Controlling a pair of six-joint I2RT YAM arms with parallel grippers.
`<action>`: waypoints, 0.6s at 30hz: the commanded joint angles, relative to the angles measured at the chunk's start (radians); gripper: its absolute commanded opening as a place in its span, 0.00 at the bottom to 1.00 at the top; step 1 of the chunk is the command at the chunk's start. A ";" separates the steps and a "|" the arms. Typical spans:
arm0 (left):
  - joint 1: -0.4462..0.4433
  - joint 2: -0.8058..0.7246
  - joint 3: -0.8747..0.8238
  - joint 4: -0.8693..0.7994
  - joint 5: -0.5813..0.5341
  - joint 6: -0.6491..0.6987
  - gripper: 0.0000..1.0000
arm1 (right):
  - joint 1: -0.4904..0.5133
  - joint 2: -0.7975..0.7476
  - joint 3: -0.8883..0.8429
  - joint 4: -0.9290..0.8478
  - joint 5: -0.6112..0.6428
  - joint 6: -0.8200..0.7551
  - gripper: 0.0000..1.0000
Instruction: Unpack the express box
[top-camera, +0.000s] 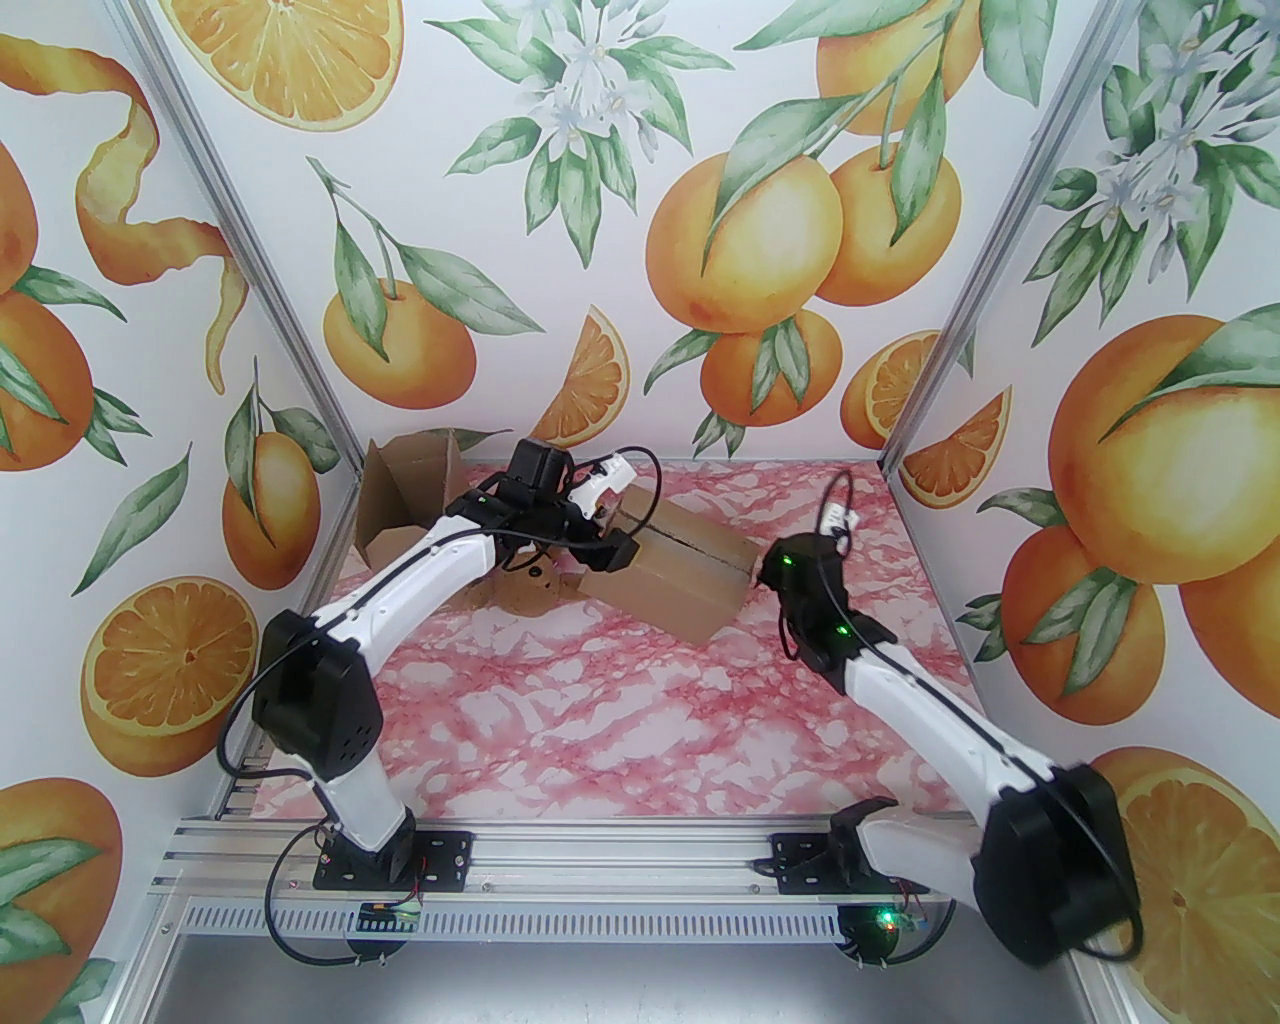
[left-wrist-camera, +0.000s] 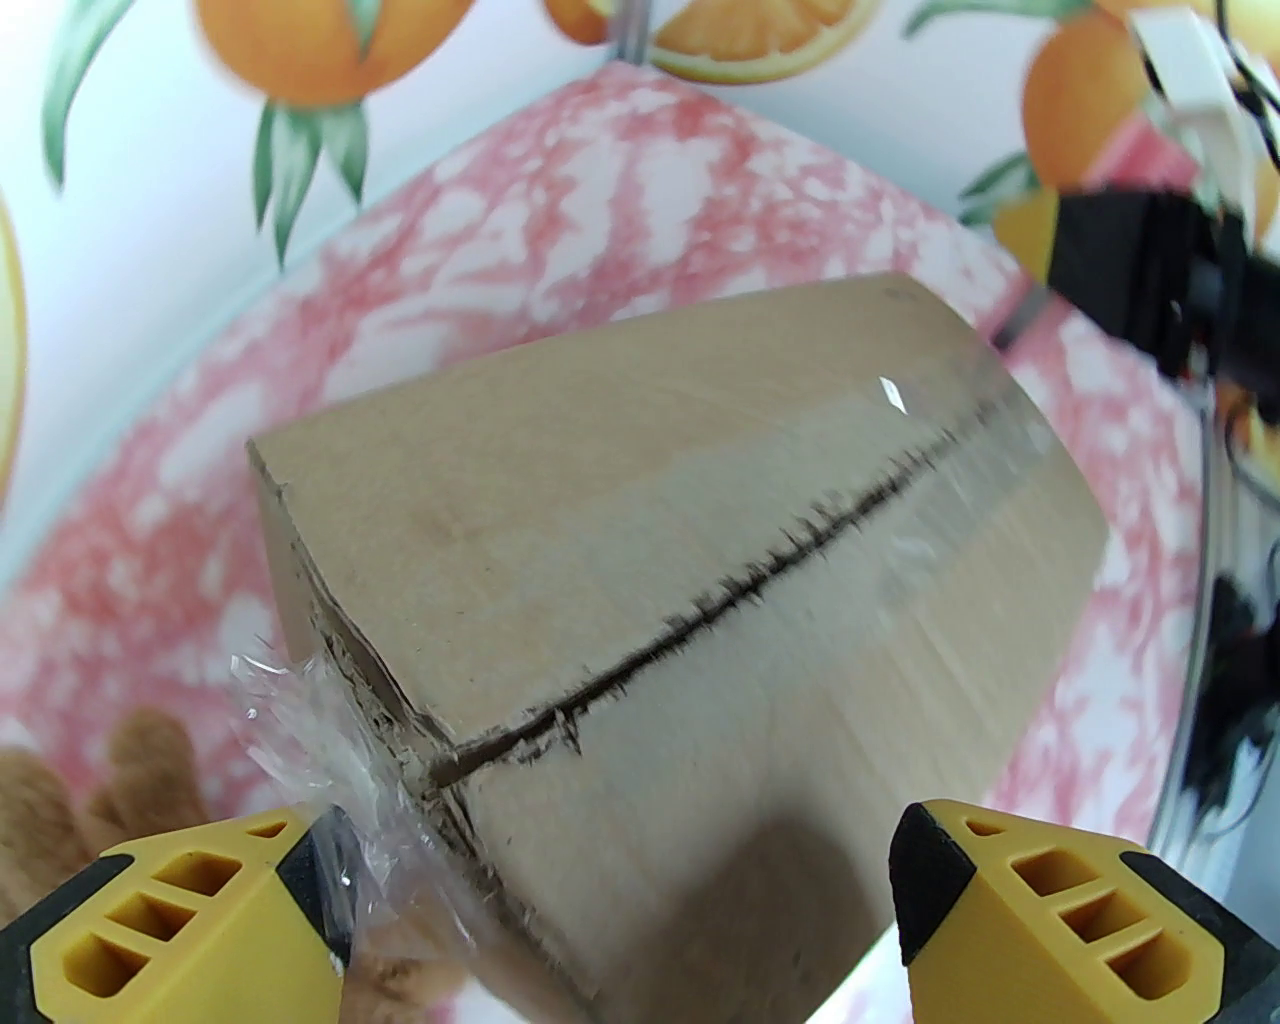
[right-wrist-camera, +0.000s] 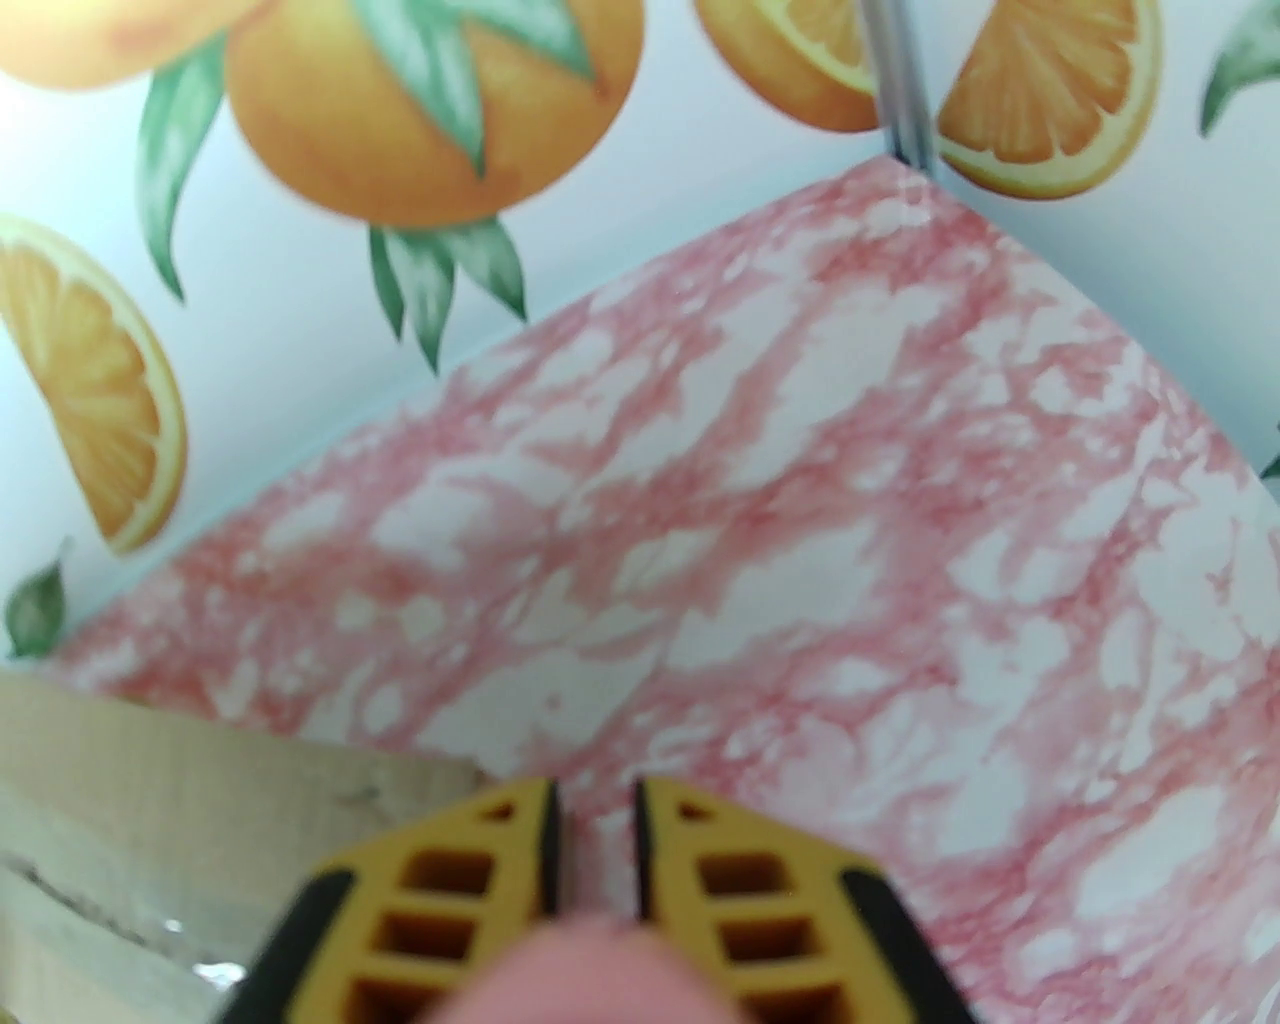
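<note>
boxes two: taped box (top-camera: 680, 580), open box (top-camera: 410, 490)

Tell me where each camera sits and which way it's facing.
Top external: above and behind the arm bases, looking down on the table and cardboard box; both arms show.
Left wrist: on the left arm, facing the box's slit tape seam; the open left gripper frames it.
Right wrist: on the right arm, facing a far table corner; the nearly closed right gripper shows.
Shared: all three see the box.
</note>
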 joint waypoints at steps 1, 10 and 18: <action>0.013 -0.058 -0.026 -0.030 -0.098 0.100 0.94 | -0.031 -0.033 -0.073 0.113 -0.096 0.080 0.00; 0.132 -0.062 -0.024 -0.041 -0.018 0.093 0.96 | -0.031 0.070 -0.088 0.265 -0.108 0.080 0.00; 0.035 -0.024 0.040 -0.101 0.121 0.508 0.98 | -0.031 -0.016 -0.101 0.254 0.007 0.144 0.00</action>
